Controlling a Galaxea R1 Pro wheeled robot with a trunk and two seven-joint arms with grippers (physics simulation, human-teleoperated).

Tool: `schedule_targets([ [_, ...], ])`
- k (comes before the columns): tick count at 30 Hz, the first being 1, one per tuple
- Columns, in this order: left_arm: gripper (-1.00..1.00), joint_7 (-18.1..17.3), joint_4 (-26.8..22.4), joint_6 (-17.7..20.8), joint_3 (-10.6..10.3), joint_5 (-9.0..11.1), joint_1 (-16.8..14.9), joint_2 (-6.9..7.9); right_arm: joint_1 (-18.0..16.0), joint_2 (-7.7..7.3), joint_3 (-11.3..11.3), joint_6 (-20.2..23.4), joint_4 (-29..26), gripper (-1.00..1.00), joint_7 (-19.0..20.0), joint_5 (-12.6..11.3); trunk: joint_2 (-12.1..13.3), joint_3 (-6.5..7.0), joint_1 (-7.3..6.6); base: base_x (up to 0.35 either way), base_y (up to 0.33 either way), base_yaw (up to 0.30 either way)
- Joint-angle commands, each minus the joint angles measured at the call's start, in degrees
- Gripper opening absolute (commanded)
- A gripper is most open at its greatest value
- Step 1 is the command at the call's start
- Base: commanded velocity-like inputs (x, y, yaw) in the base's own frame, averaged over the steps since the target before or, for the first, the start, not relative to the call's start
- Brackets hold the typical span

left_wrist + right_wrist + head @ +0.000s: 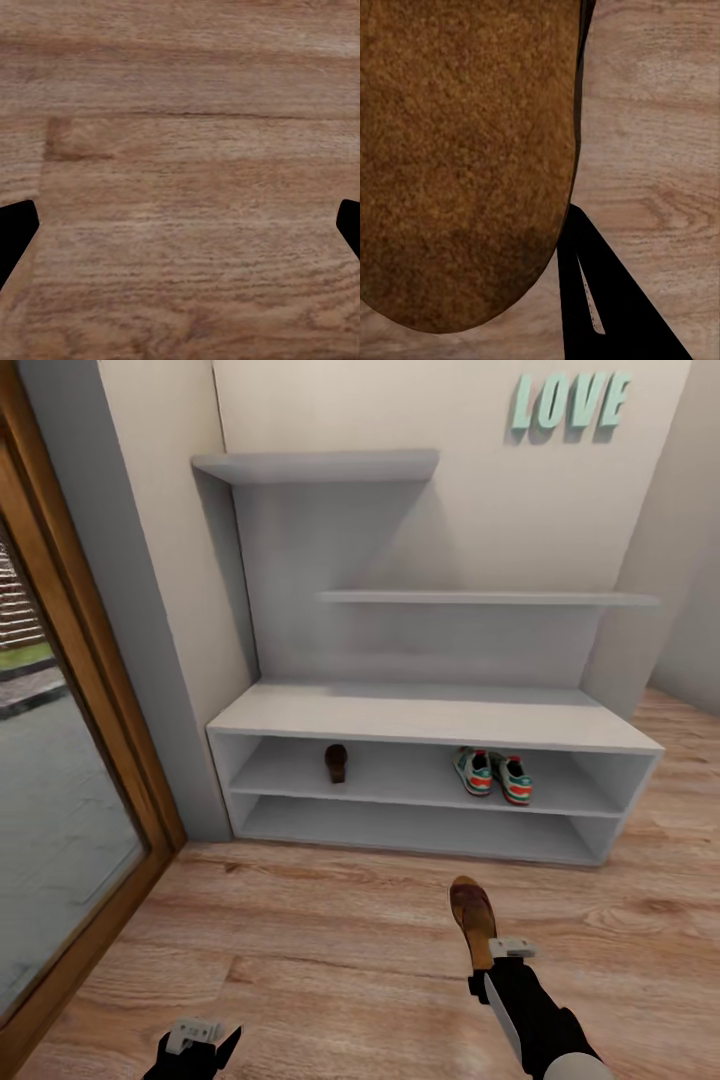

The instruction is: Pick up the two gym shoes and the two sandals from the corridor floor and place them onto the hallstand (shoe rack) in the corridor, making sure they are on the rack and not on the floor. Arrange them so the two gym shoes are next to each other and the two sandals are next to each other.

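Right gripper (487,960) clamped on heel end of sandal (472,913), held above floor (300,960), toe toward rack (430,720). Sandal looks light, stiff-soled; heel grip seems adequate. Other sandal (336,762) and sneakers (492,774) on upper shelf. Left gripper (195,1045) low, fingers apart, empty.

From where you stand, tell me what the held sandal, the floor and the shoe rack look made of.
Sandal in the right claw: brown leather or suede, judging by its grainy matte surface. Floor: light wood planks with visible grain and seams. Shoe rack: smooth matte grey-white panels, probably painted board; no grain visible.
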Motion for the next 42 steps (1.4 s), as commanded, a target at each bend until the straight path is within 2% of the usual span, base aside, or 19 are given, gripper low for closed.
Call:
schedule_targets([
  [1,1.0,-0.3,0.1,-0.1,-0.5,0.6,-0.1,0.0,0.0,0.07,-0.3,0.3,-0.1,-1.0,0.2,0.6,0.0,-0.09,-0.01,0.0,0.0,0.286],
  [22,1.0,-0.3,0.1,-0.1,-0.5,0.6,-0.1,-0.01,0.0,0.07,-0.2,0.3,-0.5,-1.0,0.1,0.6,0.0,-0.7,-0.01,0.0,0.0,0.282],
  [31,1.0,-0.3,0.1,-0.1,-0.5,0.6,-0.1,-0.69,0.0,0.15,-0.2,0.3,-3.3,-1.0,0.1,0.6,0.0,-0.74,-0.01,0.0,0.0,0.043],
  [33,1.0,-0.3,0.2,-0.1,-0.5,0.6,-0.1,-0.76,-0.1,0.21,-0.2,0.5,-5.6,-1.0,0.1,0.6,0.0,-0.74,-0.01,0.0,0.0,0.003],
  [35,1.0,-0.3,0.2,-0.1,-0.5,0.6,-0.1,-0.78,-0.1,0.22,-0.2,1.9,-7.6,-1.0,0.1,0.5,0.0,-0.74,-0.01,0.0,0.0,0.001],
  [38,1.0,-0.3,0.2,-0.1,-0.5,0.6,-0.1,-0.79,-0.1,0.23,-0.2,8.7,-11.2,-1.0,0.1,0.5,0.0,-0.74,-0.01,0.0,0.0,0.0],
  [42,1.0,-0.3,0.2,-0.1,-0.5,0.6,-0.1,-0.8,-0.1,0.24,-0.2,13.1,-13.8,-1.0,0.2,0.5,0.0,-0.74,-0.01,0.0,0.0,0.0],
])
